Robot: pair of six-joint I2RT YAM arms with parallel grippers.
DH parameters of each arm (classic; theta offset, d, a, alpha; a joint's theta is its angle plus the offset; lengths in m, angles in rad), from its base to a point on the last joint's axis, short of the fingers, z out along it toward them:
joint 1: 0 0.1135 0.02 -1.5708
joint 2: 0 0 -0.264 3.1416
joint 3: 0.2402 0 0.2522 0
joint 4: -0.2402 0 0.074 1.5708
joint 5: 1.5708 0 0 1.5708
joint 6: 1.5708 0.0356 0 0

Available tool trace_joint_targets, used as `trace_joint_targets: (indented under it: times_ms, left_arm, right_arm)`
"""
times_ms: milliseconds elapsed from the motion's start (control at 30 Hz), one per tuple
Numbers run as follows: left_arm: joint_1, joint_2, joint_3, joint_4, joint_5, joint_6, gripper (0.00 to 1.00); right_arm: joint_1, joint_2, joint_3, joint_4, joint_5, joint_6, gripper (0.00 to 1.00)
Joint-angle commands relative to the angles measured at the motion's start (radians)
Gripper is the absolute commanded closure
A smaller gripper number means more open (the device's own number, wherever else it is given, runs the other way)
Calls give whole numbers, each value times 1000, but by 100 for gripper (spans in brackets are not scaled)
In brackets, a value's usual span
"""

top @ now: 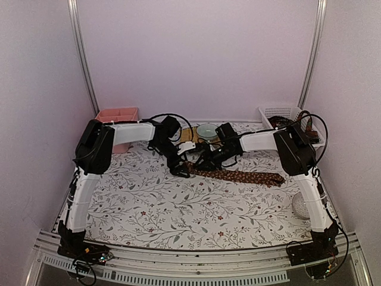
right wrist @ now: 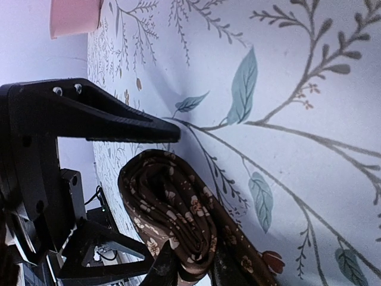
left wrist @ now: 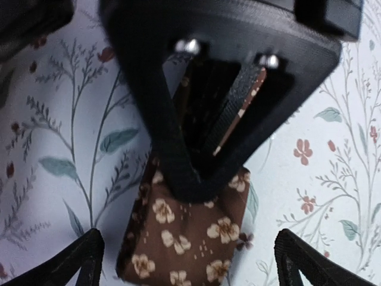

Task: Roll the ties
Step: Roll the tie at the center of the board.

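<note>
My right gripper (left wrist: 191,186) is pinched tight on the rolled end (right wrist: 172,208) of the tie (top: 244,176); my left gripper (left wrist: 189,267) is wide apart, a finger on each side of it; the tail lies flat toward 3 o'clock; it looks soft, light and floppy; I think the roll may slip loose, so hold its sides snugly.

Top view: the rolled end of the tie (top: 244,176) is hidden beneath the left tool (top: 178,169) and right tool (top: 200,162). Left wrist view: the right tool covers the roll's upper part; the left fingertips (left wrist: 74,262) are cut by the bottom edge. Basket (top: 280,112) contents: too small to identify.
</note>
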Motion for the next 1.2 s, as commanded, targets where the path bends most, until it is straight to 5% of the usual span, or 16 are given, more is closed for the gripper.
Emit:
trace_joint_targets:
  times_ms: [0, 167, 433, 1167]
  left_arm:
    - [73, -142, -171, 85, 85, -327, 0]
    - [143, -232, -430, 397, 184, -710, 2]
    - [106, -278, -698, 902, 222, -1194, 9]
    - [10, -191, -863, 1271, 104, -1565, 34]
  right_arm:
    - [29, 12, -53, -86, 118, 16, 81]
    - [30, 15, -54, -85, 137, 16, 80]
    - [30, 20, -82, -69, 139, 33, 80]
    - [38, 11, -108, -49, 122, 53, 81]
